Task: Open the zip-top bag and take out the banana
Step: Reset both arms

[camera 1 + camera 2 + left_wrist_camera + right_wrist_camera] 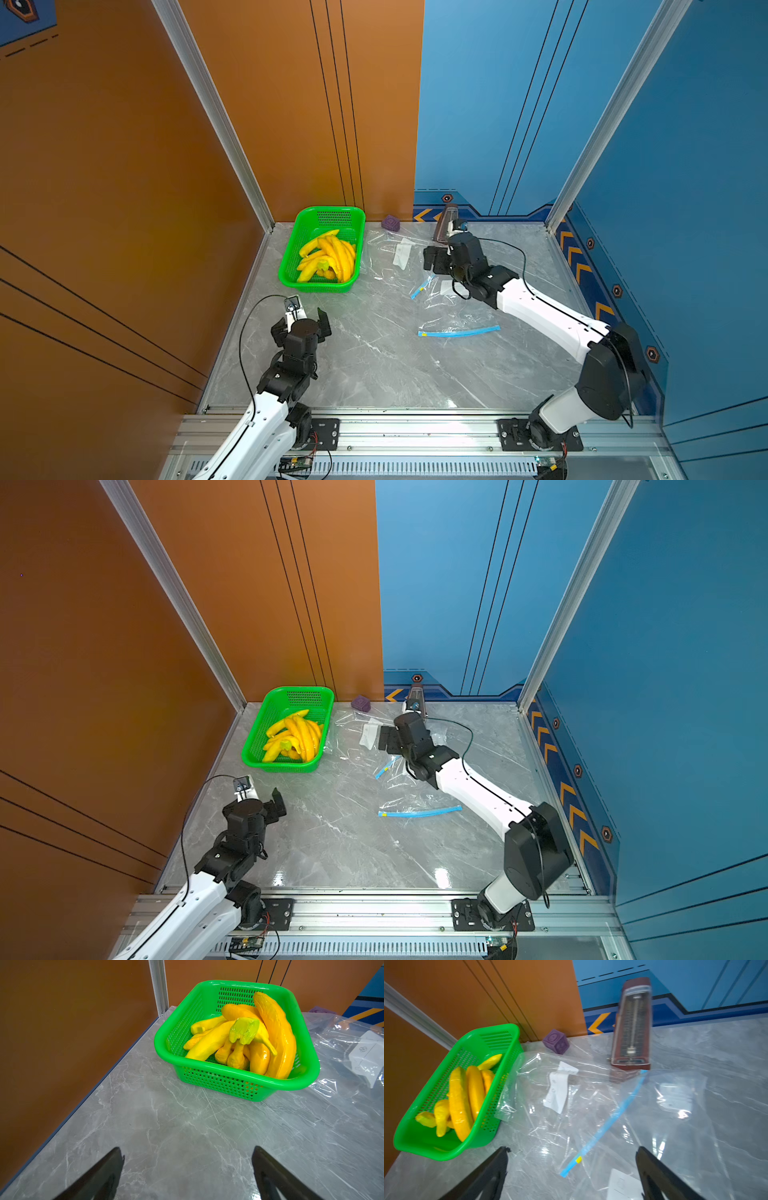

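Several clear zip-top bags (453, 318) lie flat, apparently empty, on the grey marbled table (374, 365) in both top views. Every visible banana (336, 253) sits in the green basket (296, 249) beside the orange wall (124, 166), with blue panels (478, 104) enclosing the rest.

Left wrist: left gripper (188, 1153) spread wide, empty, over bare table.

Right wrist: right gripper (572, 1153) wide, empty, above one bag's blue zip (599, 1130). Risk: slick film may slide or bunch; glare hides edges.
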You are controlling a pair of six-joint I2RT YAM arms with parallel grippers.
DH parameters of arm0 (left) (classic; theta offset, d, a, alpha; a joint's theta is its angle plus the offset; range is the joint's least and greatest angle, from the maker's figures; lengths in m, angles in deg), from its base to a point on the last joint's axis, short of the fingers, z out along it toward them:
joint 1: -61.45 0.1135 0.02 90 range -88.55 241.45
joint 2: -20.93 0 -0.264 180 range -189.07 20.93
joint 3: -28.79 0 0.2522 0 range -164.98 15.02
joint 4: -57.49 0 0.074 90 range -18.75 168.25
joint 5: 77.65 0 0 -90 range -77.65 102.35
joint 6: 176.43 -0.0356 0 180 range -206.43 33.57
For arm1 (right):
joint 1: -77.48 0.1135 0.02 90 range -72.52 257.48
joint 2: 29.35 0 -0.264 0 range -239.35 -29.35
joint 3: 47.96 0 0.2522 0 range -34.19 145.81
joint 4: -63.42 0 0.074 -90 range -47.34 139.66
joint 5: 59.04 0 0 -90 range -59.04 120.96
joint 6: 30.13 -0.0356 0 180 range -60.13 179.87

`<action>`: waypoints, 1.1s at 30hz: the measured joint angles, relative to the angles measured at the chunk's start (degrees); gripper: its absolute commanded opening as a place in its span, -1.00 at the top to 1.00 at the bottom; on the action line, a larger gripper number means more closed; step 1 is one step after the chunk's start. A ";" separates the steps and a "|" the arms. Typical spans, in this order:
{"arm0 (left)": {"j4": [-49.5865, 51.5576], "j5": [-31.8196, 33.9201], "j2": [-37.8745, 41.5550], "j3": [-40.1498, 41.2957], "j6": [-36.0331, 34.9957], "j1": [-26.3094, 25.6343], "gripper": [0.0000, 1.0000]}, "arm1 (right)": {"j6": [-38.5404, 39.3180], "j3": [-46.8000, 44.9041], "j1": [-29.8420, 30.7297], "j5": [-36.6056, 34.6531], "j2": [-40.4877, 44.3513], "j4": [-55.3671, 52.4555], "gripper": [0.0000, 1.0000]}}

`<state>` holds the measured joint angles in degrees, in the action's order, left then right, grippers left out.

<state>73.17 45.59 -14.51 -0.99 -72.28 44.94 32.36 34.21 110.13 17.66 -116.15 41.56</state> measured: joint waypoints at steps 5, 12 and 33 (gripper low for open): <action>-10.25 -3.15 -3.41 2.64 -7.82 2.19 -0.97 | 1.77 -14.62 -7.23 -3.96 12.00 3.23 -1.00; -19.65 -9.77 -11.37 5.53 -13.44 6.73 -0.97 | 8.46 -27.91 -16.33 -9.20 25.55 4.26 -1.00; -43.82 -31.45 -40.68 -0.96 -19.02 14.40 -0.97 | 18.93 -49.03 -25.59 -9.11 20.72 28.85 -1.00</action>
<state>29.34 14.13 -55.19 -1.95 -91.29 59.34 51.29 -14.82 84.53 8.55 -95.43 70.41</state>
